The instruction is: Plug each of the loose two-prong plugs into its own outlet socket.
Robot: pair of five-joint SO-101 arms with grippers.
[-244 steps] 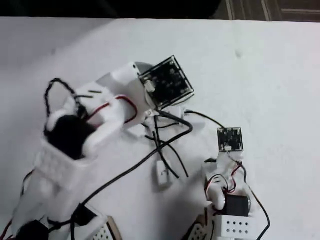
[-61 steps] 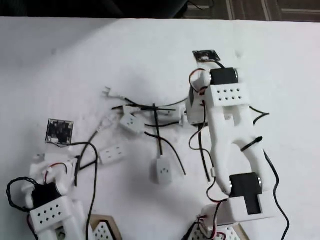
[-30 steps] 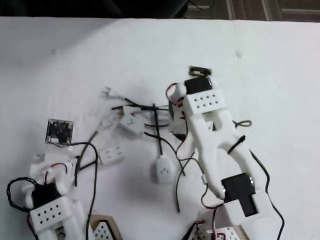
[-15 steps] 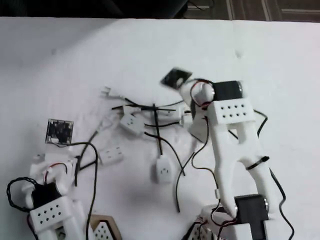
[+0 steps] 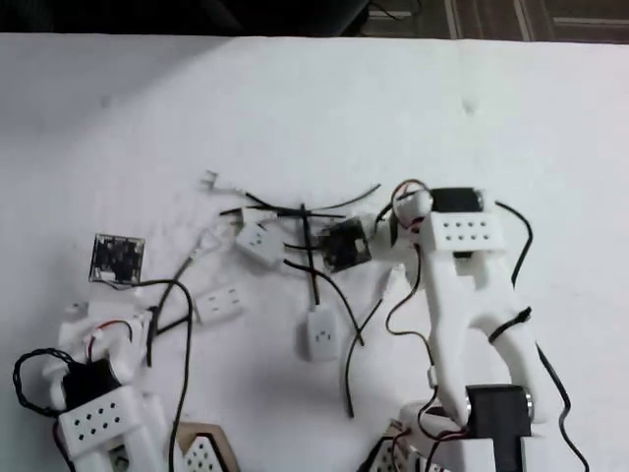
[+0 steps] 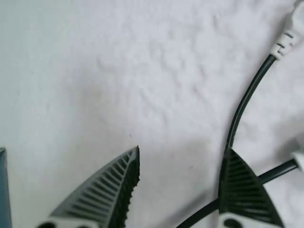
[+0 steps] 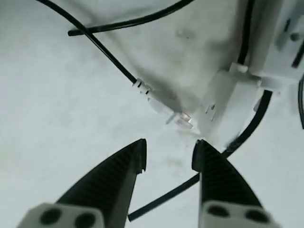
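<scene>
White, face-up, black-corded: upper socket (image 5: 259,242), left socket (image 5: 221,303), lower socket (image 5: 320,335). White two-prong plug (image 5: 209,180) lies loose, unplugged, near the upper socket.

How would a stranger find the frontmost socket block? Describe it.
Start on the white table, between left arm and right arm. In front of the black cord tangle lies a small white socket block; its two neighbours lie farther left and back.

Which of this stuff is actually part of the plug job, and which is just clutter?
Job:
three white outlet sockets mid-table
two-prong plug just ahead of the open right gripper
second plug at the tangle's far edge
black cords

Just there:
white table
left gripper, open over bare table beside a cord
</scene>
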